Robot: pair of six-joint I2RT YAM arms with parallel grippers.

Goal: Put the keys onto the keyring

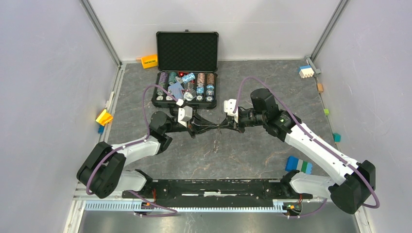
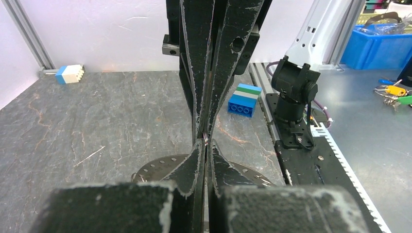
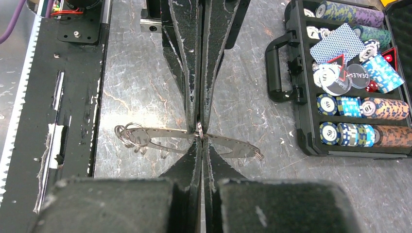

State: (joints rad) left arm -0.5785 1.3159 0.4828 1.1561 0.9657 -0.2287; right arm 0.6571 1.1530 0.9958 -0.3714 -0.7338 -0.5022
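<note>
The keyring (image 3: pixel 160 137) is a flat grey ring with small holes. It hangs almost upright just under the spot where both grippers meet, and also shows in the left wrist view (image 2: pixel 155 167). My left gripper (image 1: pixel 214 127) and right gripper (image 1: pixel 221 127) are both shut, tip to tip. A small wire ring (image 3: pixel 199 129) is pinched between the tips; it also shows in the left wrist view (image 2: pixel 205 140). More small wire rings (image 3: pixel 128 134) hang at the keyring's left end, and a tiny metal piece (image 3: pixel 258 155) at its right end. I cannot make out any key blades.
An open black case (image 1: pixel 186 73) of poker chips stands just behind the grippers, its handle (image 3: pixel 273 73) facing them. A blue, white and green block (image 1: pixel 298 165) lies front right. Other small blocks (image 1: pixel 103 117) sit along the side walls. The black base rail (image 1: pixel 214 188) runs along the near edge.
</note>
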